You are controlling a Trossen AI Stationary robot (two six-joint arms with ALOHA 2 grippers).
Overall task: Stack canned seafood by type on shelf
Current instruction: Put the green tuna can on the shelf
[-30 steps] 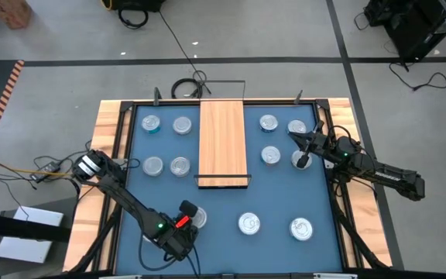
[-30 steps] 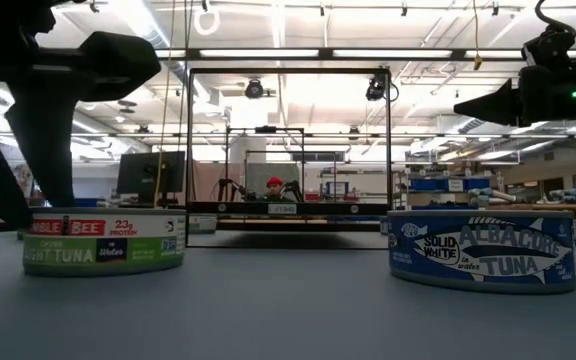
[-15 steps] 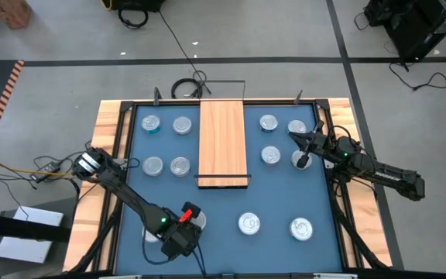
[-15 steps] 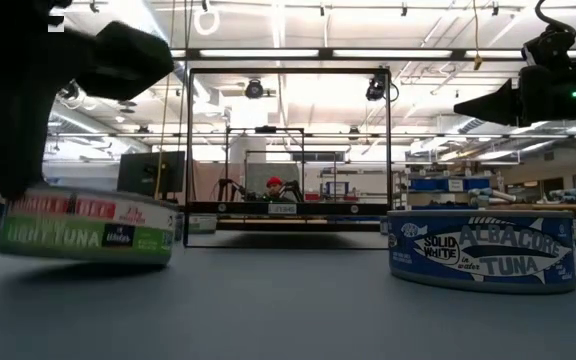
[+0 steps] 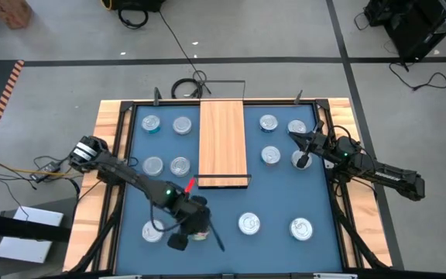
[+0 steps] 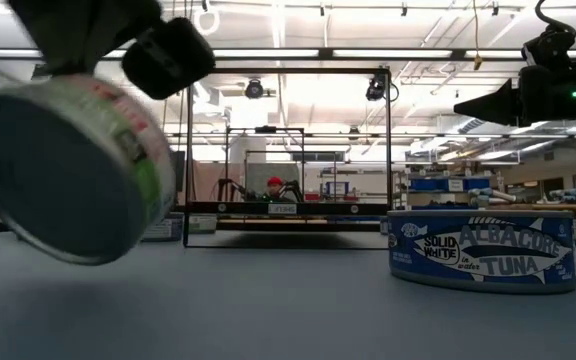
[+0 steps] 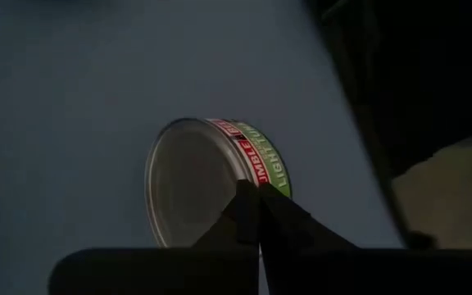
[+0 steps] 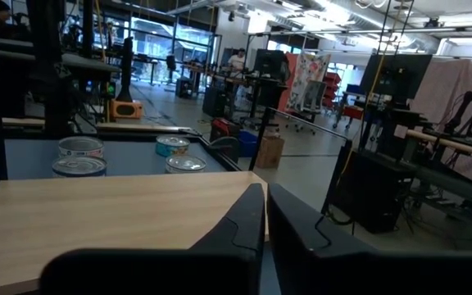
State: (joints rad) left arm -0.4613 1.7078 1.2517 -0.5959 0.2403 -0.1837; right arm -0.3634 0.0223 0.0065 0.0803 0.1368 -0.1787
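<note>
Bench: blue, matte top (image 5: 223,209) inside a pale wood border, on a grey floor crossed by cables.
Left claw: lower left of centre in the high view (image 5: 194,219); fingers pressed together, clamped on the rim of a light tuna tin (image 6: 68,170).
Held tin: short and round, red-and-green paper band, plain silver face; tilted on edge in the low view, clear of the bench; in the left wrist view it sits directly at the fingertips (image 7: 256,215).
Loose tins: shiny round tops, one at the lower left beside the left claw (image 5: 152,231), four at the upper left, the rest on the right half.
Shelf: long light-wood board (image 5: 223,141) with thin black frame ends, flat in the centre, above and right of the left claw.
Albacore tin: teal-blue side (image 6: 481,250), flat on the bench at right in the low view.
Right claw: middle right (image 5: 293,133), fingers nearly together, holding nothing, above the tins there.
</note>
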